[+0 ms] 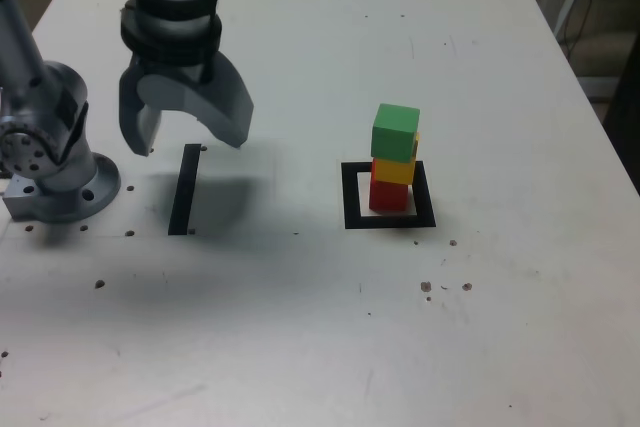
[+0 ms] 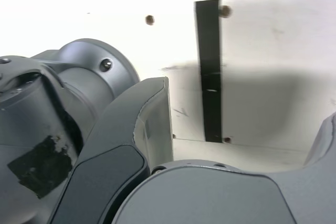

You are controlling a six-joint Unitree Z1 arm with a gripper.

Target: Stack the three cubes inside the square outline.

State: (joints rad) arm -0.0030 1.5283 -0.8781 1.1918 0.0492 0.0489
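The three cubes stand as one stack: the red cube [image 1: 389, 194] at the base, the yellow cube [image 1: 395, 169] on it, the green cube [image 1: 396, 131] on top, turned slightly. The stack rests in the pale centre of the square outline [image 1: 350, 195], a thick black frame on the white table. My gripper [image 1: 190, 145] hangs open and empty well toward the exterior view's left of the stack, above the black strip. In the wrist view the gripper [image 2: 247, 124] spreads its jaws wide, with only bare table and the strip between them. No cube shows in the wrist view.
A thin black strip [image 1: 185, 189] [image 2: 210, 72] lies on the table under the gripper. The arm's grey base [image 1: 50, 162] [image 2: 63, 108] is bolted at the exterior view's left. The white table [image 1: 300, 327] has small screw holes. Its far edge and right edge are in view.
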